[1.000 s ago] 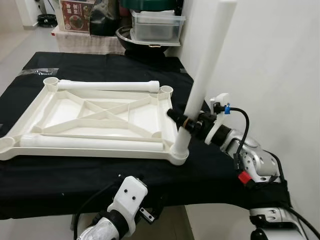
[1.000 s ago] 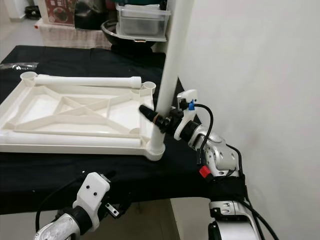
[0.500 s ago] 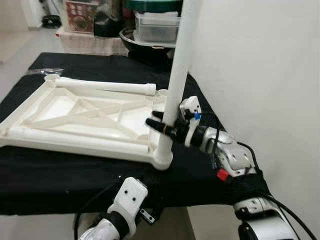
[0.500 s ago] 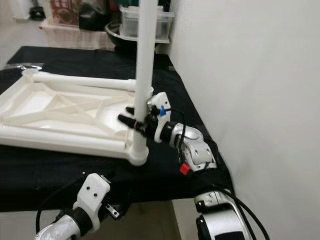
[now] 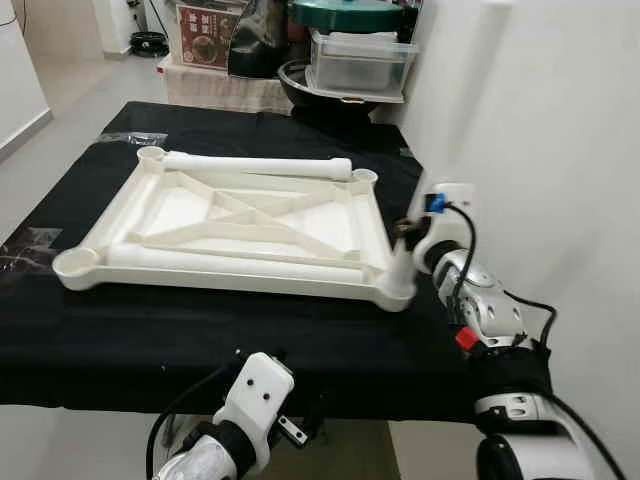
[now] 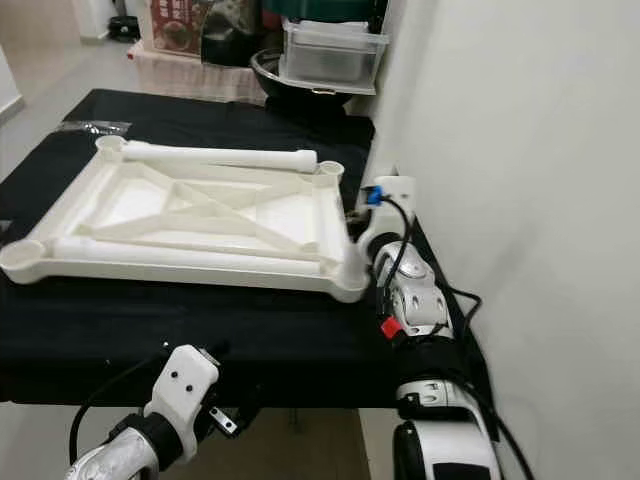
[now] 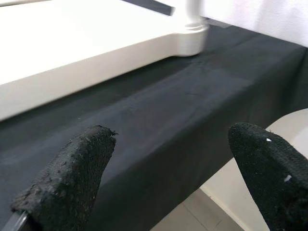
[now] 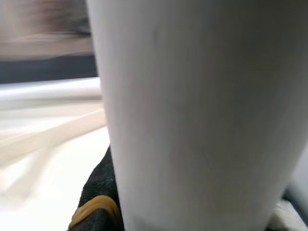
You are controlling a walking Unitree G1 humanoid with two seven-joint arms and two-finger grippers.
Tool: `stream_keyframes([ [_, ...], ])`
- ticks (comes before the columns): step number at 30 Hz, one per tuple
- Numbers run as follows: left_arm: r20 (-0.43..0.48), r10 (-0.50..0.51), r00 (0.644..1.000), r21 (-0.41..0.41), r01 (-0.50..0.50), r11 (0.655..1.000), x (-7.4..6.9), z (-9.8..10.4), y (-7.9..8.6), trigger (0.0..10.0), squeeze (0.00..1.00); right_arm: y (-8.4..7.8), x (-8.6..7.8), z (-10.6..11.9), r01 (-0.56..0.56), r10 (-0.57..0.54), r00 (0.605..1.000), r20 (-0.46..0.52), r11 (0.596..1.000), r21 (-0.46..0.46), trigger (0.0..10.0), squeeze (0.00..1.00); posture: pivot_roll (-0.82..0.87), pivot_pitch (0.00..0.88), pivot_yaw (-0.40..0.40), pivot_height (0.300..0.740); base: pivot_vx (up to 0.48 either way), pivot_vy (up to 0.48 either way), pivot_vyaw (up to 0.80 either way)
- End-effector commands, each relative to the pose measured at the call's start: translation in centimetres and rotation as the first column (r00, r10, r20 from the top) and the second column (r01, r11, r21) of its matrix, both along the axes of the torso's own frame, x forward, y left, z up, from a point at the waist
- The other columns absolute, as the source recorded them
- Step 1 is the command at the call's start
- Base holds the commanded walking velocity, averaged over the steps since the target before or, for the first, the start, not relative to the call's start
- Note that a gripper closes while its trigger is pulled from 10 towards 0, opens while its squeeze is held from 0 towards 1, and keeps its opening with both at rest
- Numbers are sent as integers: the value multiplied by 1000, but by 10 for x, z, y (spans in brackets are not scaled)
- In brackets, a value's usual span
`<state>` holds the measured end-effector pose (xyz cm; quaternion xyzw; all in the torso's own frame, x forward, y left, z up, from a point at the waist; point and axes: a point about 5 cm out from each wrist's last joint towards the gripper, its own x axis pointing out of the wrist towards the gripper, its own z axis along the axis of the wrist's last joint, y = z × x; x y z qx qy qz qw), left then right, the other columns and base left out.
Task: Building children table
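A white children's table top [image 5: 180,215] lies upside down on the black-covered table [image 5: 200,340]. Two white legs lie on it, one along the far edge [image 5: 255,167] and one along the near edge [image 5: 230,262]. A third leg [image 5: 398,264] stands in the near right corner socket [image 5: 397,296], rising pale against the white wall. My right gripper [image 5: 408,238] is shut on this leg just above the socket. The right wrist view shows the leg [image 8: 192,120] close up, with a black finger [image 8: 98,202] against it. My left gripper [image 7: 168,159] is open at the table's front edge.
A white wall [image 5: 540,150] runs close along the table's right side. Clear plastic boxes [image 5: 360,62] and a dark bowl [image 5: 300,80] are stacked behind the table. A crumpled plastic wrapper [image 5: 125,139] lies at the far left corner. Floor [image 5: 70,80] shows to the left.
The head view has swung and pulled back, so the whole table top now shows. My right gripper keeps its hold on the leg standing in the corner socket. The left arm is still at the table's front edge.
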<state>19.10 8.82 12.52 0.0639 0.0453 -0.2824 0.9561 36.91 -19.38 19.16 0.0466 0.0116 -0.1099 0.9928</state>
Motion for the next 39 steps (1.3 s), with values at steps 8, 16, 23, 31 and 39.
stream_keyframes([
  [8,-22,-3,1000,16,3,1000,1,-5,-1,10000,0,31,-7,-7,94,-93,996,-13,989,110,10000,0,111,51,-132,740,0,0,0],
  [16,-21,0,1000,13,0,1000,2,-5,-1,10000,0,65,-3,22,-415,370,892,258,899,143,10000,0,102,47,-133,740,0,0,0],
  [23,-22,-3,1000,11,3,1000,2,-5,-2,10000,0,60,-7,19,-632,596,767,238,765,124,10000,0,100,46,-136,740,0,0,0],
  [31,-21,0,1000,11,1,1000,3,-5,-2,10000,0,71,-58,3,-997,995,69,77,66,43,10000,0,107,49,-139,740,0,0,0],
  [39,-21,1,1000,13,-1,1000,2,-5,-2,10000,0,81,-35,2,-960,961,274,49,276,-41,0,0,108,50,-138,740,0,0,0],
])
